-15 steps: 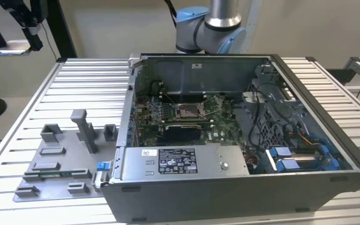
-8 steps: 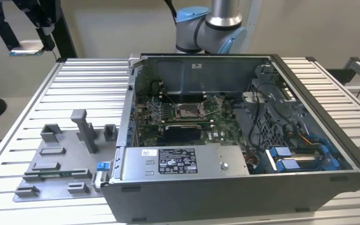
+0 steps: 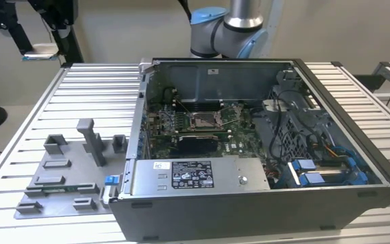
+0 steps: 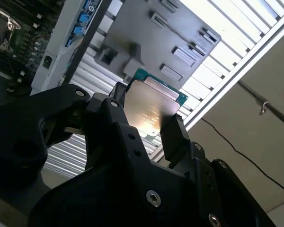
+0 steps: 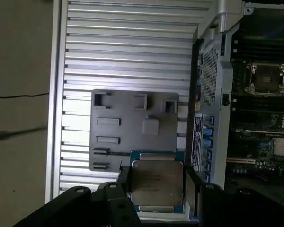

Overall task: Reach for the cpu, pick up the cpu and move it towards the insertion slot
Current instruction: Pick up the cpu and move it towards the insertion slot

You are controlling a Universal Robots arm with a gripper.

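The gripper (image 5: 157, 189) pinches the cpu (image 5: 156, 183) by two opposite edges, jaws narrowed to its width. The near-square chip shows no clear long axis; its silvery face is turned toward the wrist, green rim past the tips. Beyond the tips, well clear, lies the grey fixture plate (image 5: 128, 113). The insertion slot (image 5: 267, 78) sits sideways of the jaws, well apart.

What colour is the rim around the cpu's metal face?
The cpu rim is teal-green; first wrist view.

fingers (image 3: 20, 38) seemingly grip the cpu (image 3: 40, 50), well apart from the insertion slot (image 3: 205, 120)
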